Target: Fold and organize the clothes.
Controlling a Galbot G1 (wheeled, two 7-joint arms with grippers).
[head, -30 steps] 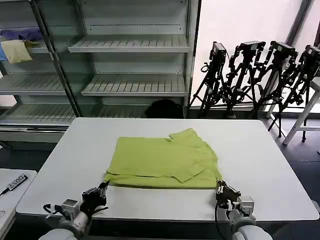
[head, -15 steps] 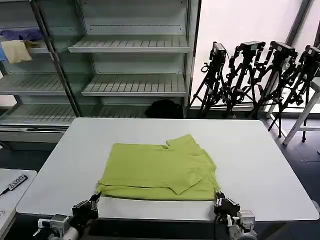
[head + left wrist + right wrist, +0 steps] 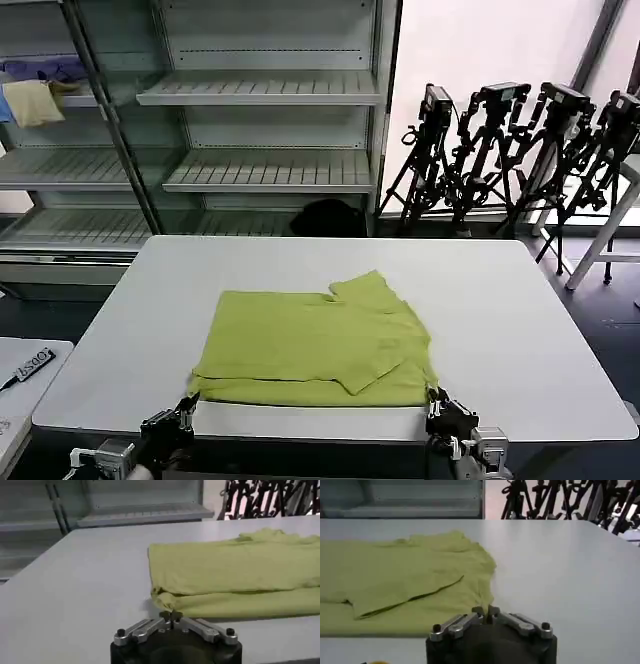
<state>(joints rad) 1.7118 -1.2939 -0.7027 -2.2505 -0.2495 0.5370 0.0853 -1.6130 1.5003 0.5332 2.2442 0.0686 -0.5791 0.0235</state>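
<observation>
**Both corners pinched at the near edge**

Head view: lime T-shirt (image 3: 315, 345) lying folded on the white surface (image 3: 520, 330), near hem running along the front edge, one sleeve flap folded across the top and a bump of fabric at the far right corner. Left gripper (image 3: 178, 420) low at the front edge, right at the shirt's near left corner. Right gripper (image 3: 440, 412) likewise at the near right corner. Behind the surface, grey shelving (image 3: 265, 130); off to the right, a cluster of black tripods (image 3: 520, 150).

Left wrist view: left gripper (image 3: 171, 615) down at surface level, jaws pressed together on a small bunched tip of the shirt's corner. Rest of the T-shirt (image 3: 235, 582) stretching away flat, two layers visible along the near fold.

Right wrist view: right gripper (image 3: 486, 612) with jaws closed tight against the shirt's near corner, fabric meeting the tips. T-shirt (image 3: 405, 582) spreading out beyond, sleeve flap lying diagonally across it, bare surface (image 3: 570, 570) alongside.
</observation>
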